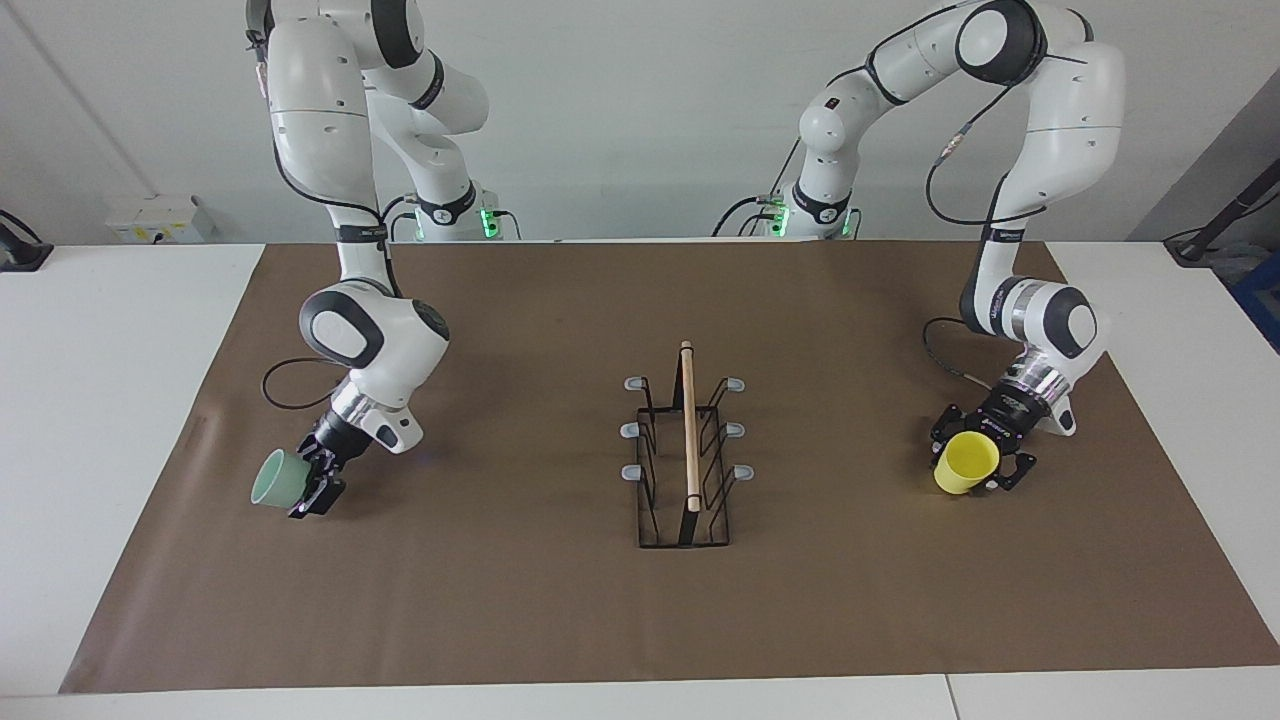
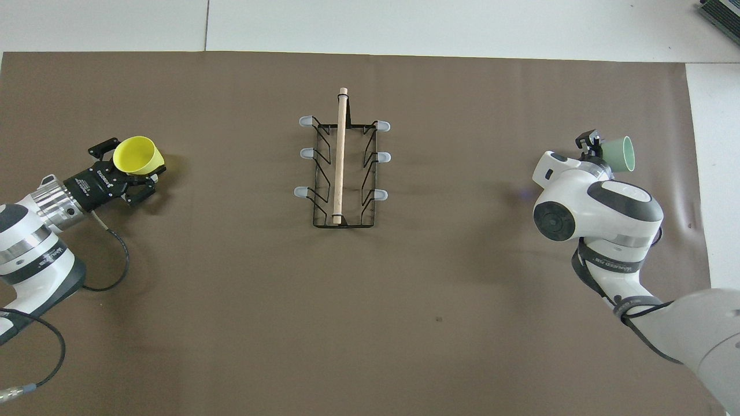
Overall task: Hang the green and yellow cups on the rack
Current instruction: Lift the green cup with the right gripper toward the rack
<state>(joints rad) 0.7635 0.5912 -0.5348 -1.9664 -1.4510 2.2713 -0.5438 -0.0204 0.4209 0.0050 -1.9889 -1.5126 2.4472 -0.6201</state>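
The rack (image 1: 687, 455) (image 2: 341, 173) stands in the middle of the brown mat, its wooden rod pointing away from the robots, and all its grey-tipped prongs are bare. My left gripper (image 1: 978, 462) (image 2: 134, 167) is shut on the yellow cup (image 1: 966, 464) (image 2: 137, 155) and holds it low over the mat toward the left arm's end, mouth tilted upward. My right gripper (image 1: 312, 482) (image 2: 598, 149) is shut on the green cup (image 1: 277, 481) (image 2: 620, 153) and holds it on its side, low over the mat toward the right arm's end, mouth facing away from the rack.
The brown mat (image 1: 500, 600) covers most of the white table (image 1: 100, 400). Loose cables hang beside both wrists. A white box (image 1: 160, 218) sits against the wall at the right arm's end.
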